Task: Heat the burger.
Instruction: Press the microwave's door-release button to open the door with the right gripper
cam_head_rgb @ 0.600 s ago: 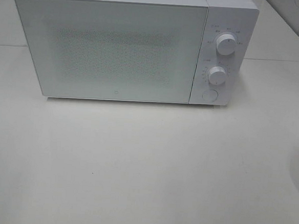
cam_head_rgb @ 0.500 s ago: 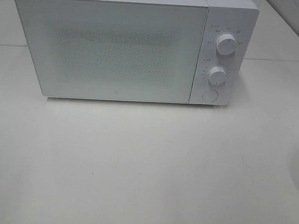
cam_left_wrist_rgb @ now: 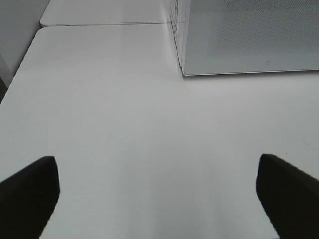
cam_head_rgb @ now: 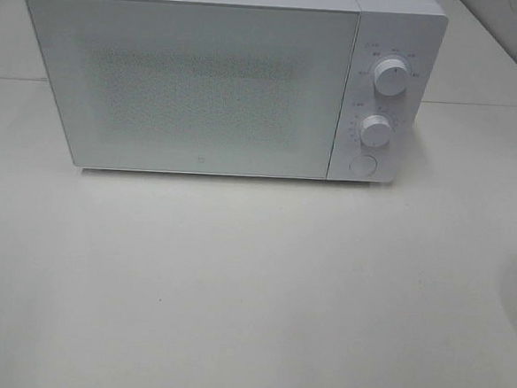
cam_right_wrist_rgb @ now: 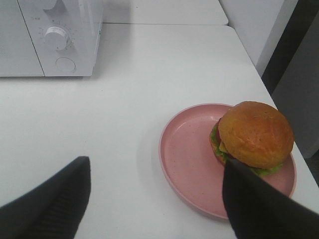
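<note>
One microwave, white, stood on the white surface in the high view with its door shut. Its panel carried an upper knob, a lower knob and a round button.

Left wrist view: the left tool was spread wide, with only bare surface between its dark fingers. A front corner of the microwave lay well ahead of it, towards one side.

Right wrist view: the right tool was parted, nothing between its fingers. One pink plate lay just ahead of one finger, which overlapped its near rim; contact could not be told. One burger sat on the plate's outer half, bun uppermost, green leaf showing beneath. The microwave's panel lay well ahead of the other finger.
</note>
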